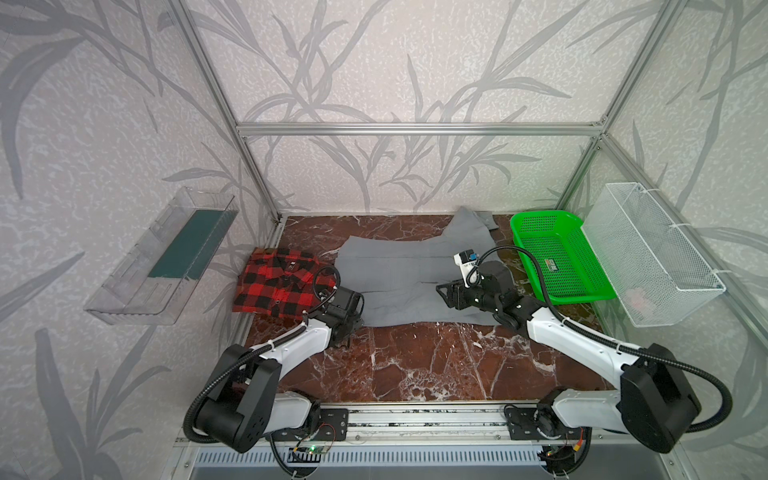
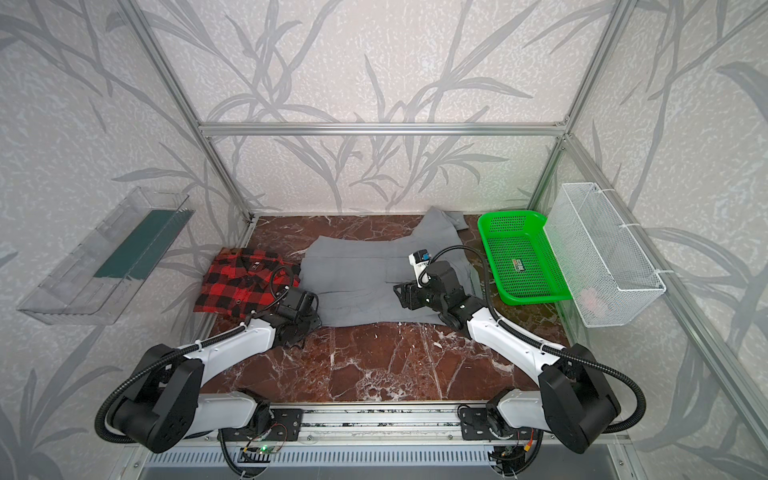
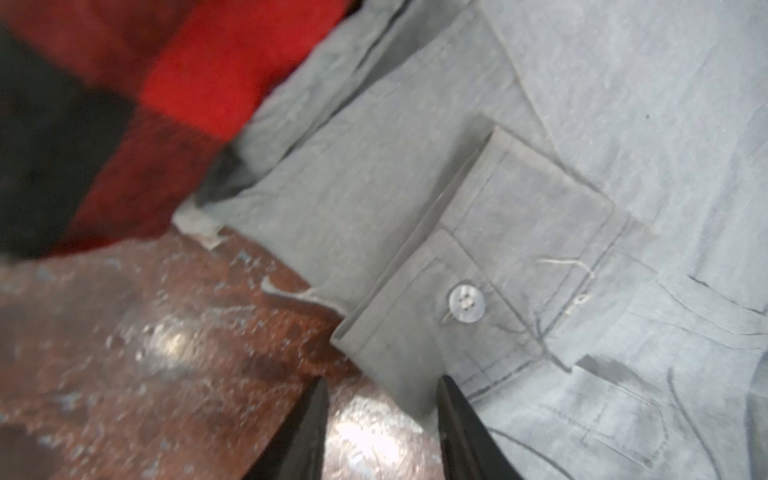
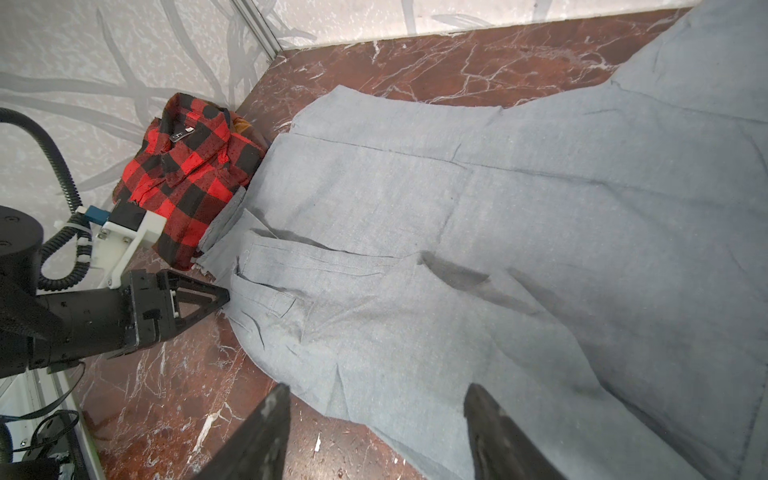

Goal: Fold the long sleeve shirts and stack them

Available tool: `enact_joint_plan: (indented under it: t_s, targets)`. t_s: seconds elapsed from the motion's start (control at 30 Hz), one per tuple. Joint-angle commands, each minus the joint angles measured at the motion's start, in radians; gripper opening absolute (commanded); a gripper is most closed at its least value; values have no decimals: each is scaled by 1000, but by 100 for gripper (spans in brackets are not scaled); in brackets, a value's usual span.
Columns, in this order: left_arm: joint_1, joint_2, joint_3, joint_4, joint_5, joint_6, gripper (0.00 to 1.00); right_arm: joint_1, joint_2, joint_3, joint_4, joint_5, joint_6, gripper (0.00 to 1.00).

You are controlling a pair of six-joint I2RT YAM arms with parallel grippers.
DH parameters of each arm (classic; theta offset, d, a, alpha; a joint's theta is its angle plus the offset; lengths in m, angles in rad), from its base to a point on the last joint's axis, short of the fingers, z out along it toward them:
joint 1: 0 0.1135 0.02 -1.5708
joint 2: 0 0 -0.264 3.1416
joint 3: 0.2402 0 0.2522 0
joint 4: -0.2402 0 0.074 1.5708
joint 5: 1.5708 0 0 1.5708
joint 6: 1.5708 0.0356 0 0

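On the right edge of the workspace I see the green plastic basket point(image 1: 544, 215), a perforated, shallow tray holding only a small flat label point(image 1: 551, 264). Beside it a white wire-mesh basket point(image 1: 665, 249) hangs on the wall with something pale pink point(image 1: 635, 297) in its bottom that I cannot identify. On the opposite wall a clear plastic tray point(image 1: 124, 286) carries a dark green sheet point(image 1: 187, 245). The red-and-black plaid shirt point(image 1: 276, 284) lies folded into a thick, fuzzy, roughly square bundle at the left rear of the table point(image 1: 415, 365), collar up, its edge touching the gray shirt point(image 1: 399, 270). That one is spread flat across the middle of the glossy, white-veined reddish marble, a thin, finely woven cloth with soft creases, and one sleeve runs to the back wall. In the left wrist view a sleeve is folded over the body. Its stiff rectangular cuff point(image 3: 436, 332) has stitched borders, a round pale button point(image 3: 466, 303) and a loose thread. My left gripper point(image 3: 383, 380) sits low at the shirt's near left corner, jaws partly apart, straddling the cuff's corner without visibly pinching it. My right gripper point(image 4: 378, 388) hovers over the gray shirt's right half, jaws part open and holding nothing.
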Motion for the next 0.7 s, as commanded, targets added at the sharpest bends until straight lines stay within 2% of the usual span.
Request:
enact_joint_plan:
  t_s: [0.0,0.1,0.2,0.27,0.3,0.47,0.67]
  targets:
    - [8,28,15,56,-27,-30,39,-2,-36,-11,18,-17,-3,66]
    - [11,47,25,78,-26,-27,32,-2,-44,-13,13,-18,-3,66]
    - [19,61,31,82,-18,-22,18,-8,-59,-18,7,-20,-2,66]
    - [27,59,46,67,-3,-23,2,-13,-69,-24,5,-20,2,66]
    - [28,54,54,66,2,-16,0,-17,-74,-26,3,-20,5,66]
    - [30,3,136,14,-23,60,0,-52,-64,-39,-8,-24,39,66]
    - [30,-50,216,61,-49,210,0,-147,-18,-88,62,-107,154,64]
